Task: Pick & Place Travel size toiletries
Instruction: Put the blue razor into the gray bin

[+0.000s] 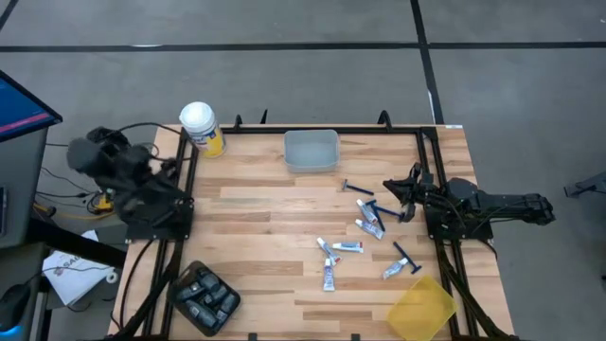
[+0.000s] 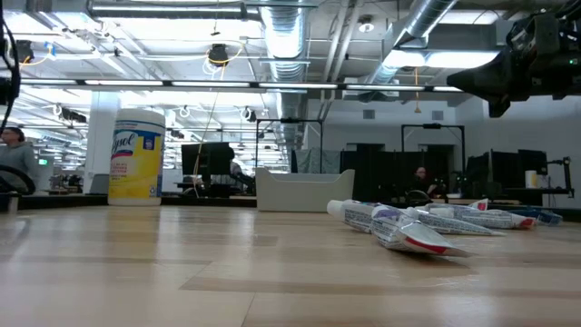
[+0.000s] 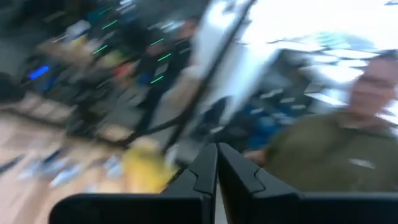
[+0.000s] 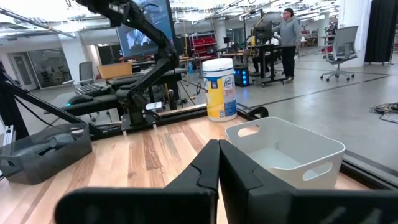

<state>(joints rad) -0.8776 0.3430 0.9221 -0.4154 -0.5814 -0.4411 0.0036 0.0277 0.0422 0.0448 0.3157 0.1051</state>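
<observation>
We note the right gripper (image 1: 405,194), jaws pressed together and holding nothing, above the worktop (image 1: 256,218) at its right side. The toiletries, white tubes (image 1: 347,247) and blue razors (image 1: 358,188), lie loose on the wood just beside and left of it. The left gripper (image 3: 217,163), jaws likewise closed and empty, is moving high above the table's left side. White bin (image 1: 311,150) at the far edge looks empty; the yellow bin (image 1: 422,308) also; black tray (image 1: 204,297) holds dark oval pieces.
</observation>
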